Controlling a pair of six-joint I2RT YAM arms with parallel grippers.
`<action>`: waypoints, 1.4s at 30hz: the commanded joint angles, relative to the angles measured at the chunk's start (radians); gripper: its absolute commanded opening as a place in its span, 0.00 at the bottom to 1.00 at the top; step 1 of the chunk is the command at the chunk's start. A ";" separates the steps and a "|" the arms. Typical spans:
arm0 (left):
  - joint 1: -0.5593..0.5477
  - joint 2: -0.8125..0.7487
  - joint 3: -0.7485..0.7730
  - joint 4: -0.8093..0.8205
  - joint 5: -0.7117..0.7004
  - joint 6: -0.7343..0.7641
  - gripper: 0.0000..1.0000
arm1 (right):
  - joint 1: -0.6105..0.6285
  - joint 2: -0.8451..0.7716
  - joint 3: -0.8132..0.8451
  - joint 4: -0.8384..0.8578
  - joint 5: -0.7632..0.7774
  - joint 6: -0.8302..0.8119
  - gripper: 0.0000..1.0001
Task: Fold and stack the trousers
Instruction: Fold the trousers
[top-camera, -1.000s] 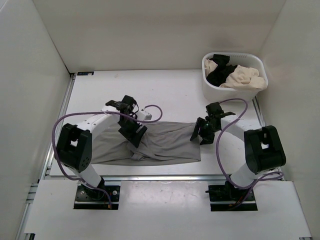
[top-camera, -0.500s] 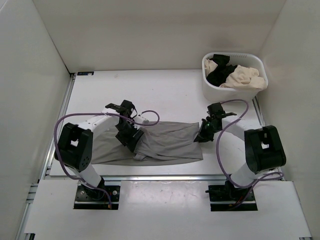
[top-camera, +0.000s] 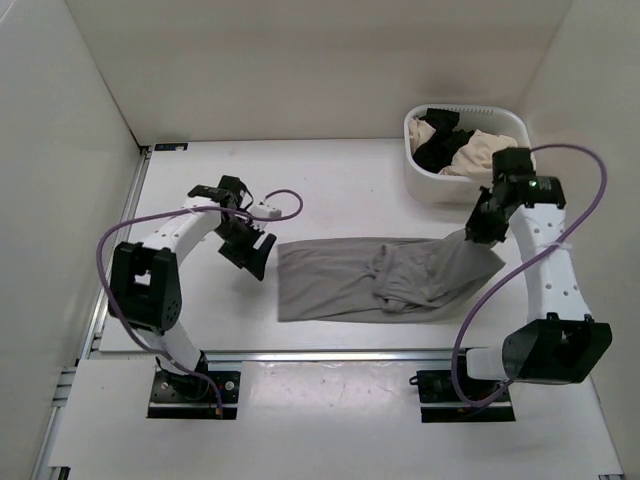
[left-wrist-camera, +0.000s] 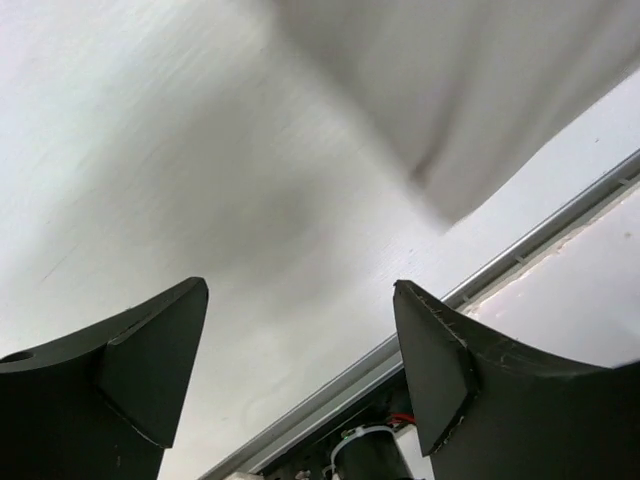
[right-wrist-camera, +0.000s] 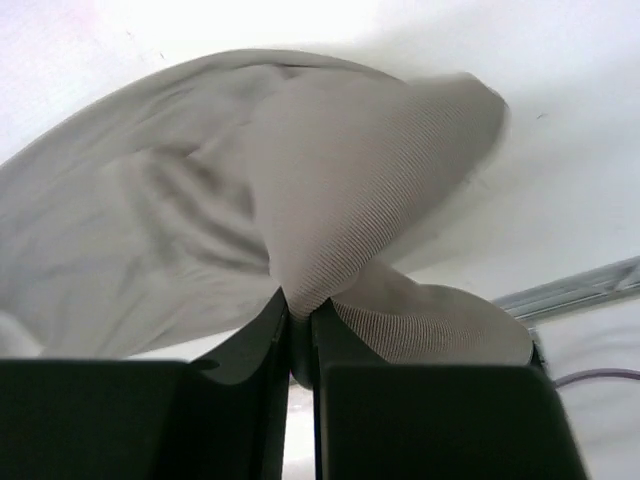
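The grey trousers (top-camera: 350, 280) lie stretched across the table's middle, bunched near their right half. My right gripper (top-camera: 480, 232) is shut on the trousers' right end and holds it lifted above the table; in the right wrist view the ribbed grey cloth (right-wrist-camera: 330, 200) is pinched between the jaws of that gripper (right-wrist-camera: 300, 312). My left gripper (top-camera: 255, 262) hangs open just left of the trousers' left edge, holding nothing. In the left wrist view its fingers (left-wrist-camera: 440, 370) stand wide apart over bare table, with a corner of the trousers (left-wrist-camera: 470, 90) beyond them.
A white basket (top-camera: 415, 178) with black and cream clothes stands at the back right, close behind my right arm. White walls enclose the table on three sides. A metal rail (top-camera: 350, 352) runs along the near edge.
My right gripper shut on the trousers' right end and pulled it up and to the right, dragging the cloth rightward. My left gripper stayed open and drew back left.
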 joint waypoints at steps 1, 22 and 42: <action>-0.026 0.089 0.005 0.039 0.095 -0.012 0.86 | 0.015 0.047 0.246 -0.318 0.114 -0.064 0.00; -0.219 0.524 0.275 0.145 0.312 -0.043 0.87 | 0.707 0.593 0.420 -0.021 0.097 0.392 0.00; -0.061 0.308 0.323 0.124 0.121 0.030 0.87 | 0.939 0.543 0.514 0.175 -0.020 0.090 0.62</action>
